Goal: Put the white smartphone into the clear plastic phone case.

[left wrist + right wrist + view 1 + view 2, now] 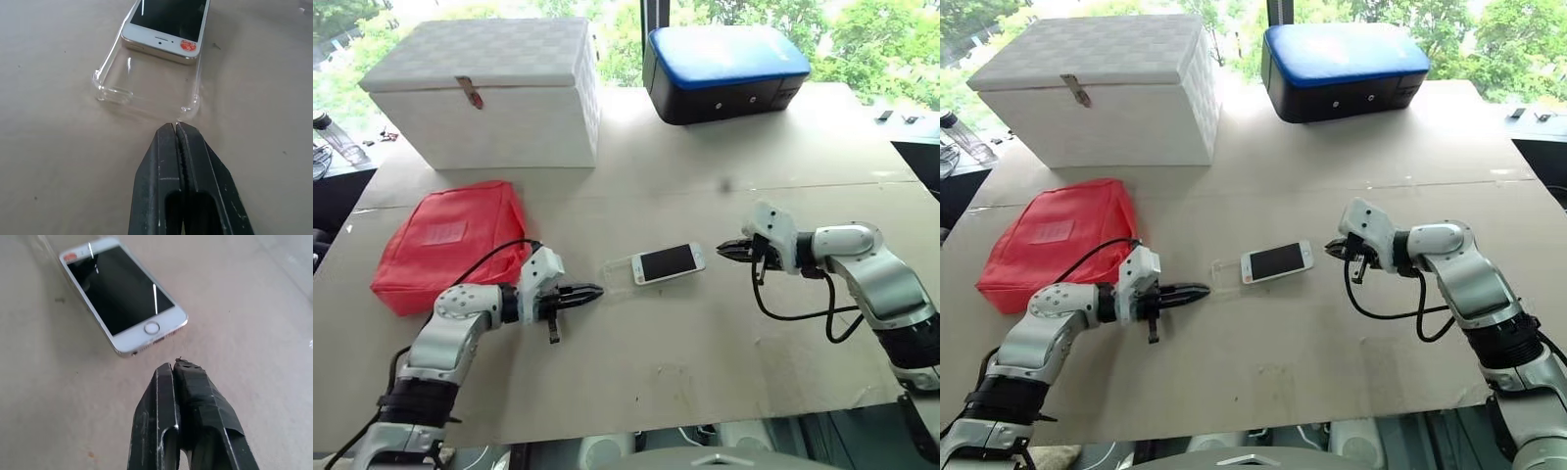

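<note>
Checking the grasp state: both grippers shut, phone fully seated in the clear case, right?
Not seated. The left wrist view shows the white smartphone only partly in the clear case, whose near end lies empty. Left gripper and right gripper are both shut.

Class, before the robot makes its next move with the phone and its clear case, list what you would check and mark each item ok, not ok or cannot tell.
1. Phone lies screen up on the table: ok.
2. Phone fully seated in the case: not ok; one end of the case lies bare.
3. Left gripper near the bare end of the case, jaws shut, holding nothing: ok.
4. Right gripper near the phone's button end, jaws shut, holding nothing: ok.
5. Either gripper touching phone or case: cannot tell for the left; the right stands apart.
6. Red bag and boxes lie away from the phone: ok.
</note>
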